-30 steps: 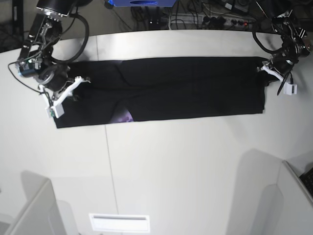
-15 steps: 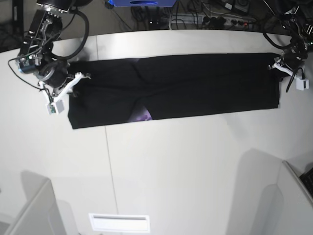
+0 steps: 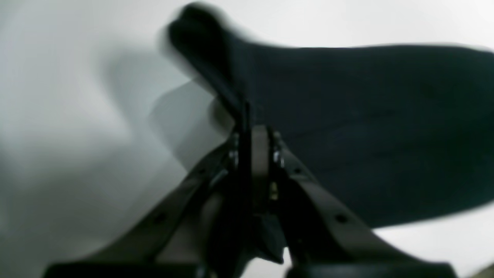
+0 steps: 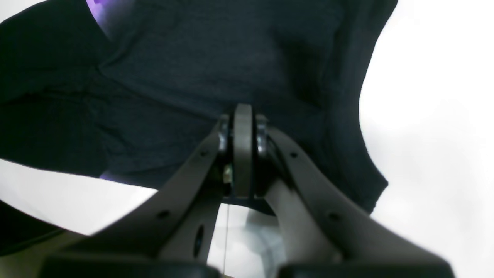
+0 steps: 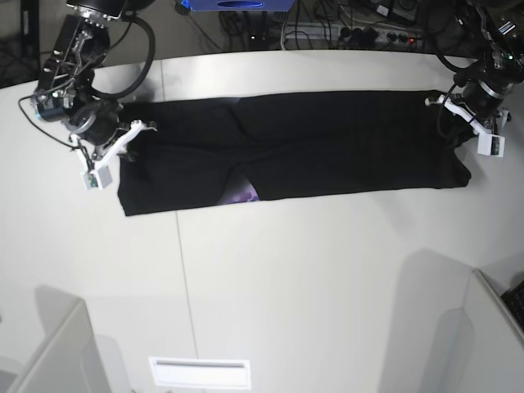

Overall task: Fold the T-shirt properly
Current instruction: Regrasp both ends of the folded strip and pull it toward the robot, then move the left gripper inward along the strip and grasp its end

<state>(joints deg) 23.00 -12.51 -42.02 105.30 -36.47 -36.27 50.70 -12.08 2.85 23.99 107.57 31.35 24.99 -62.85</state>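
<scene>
The black T-shirt (image 5: 327, 147) lies stretched out as a long folded band across the far half of the white table (image 5: 286, 278). A small purple patch of its print (image 5: 240, 195) peeks out at the lower fold. At the band's right end my left gripper (image 5: 460, 115) is shut on the T-shirt; its wrist view shows the jaws (image 3: 247, 127) pinching a raised edge of dark cloth (image 3: 366, 127). At the band's left end my right gripper (image 5: 127, 147) is shut, empty, above the T-shirt, with black cloth (image 4: 193, 77) lying flat beneath its closed tips (image 4: 242, 116).
Cables and a power strip (image 5: 360, 33) lie behind the table's far edge, with a blue box (image 5: 237, 5) beside them. A seam (image 5: 182, 270) runs down the tabletop. Grey partitions stand at the near left (image 5: 57, 352) and near right (image 5: 483, 336).
My left gripper has risen, while my right gripper has hardly moved.
</scene>
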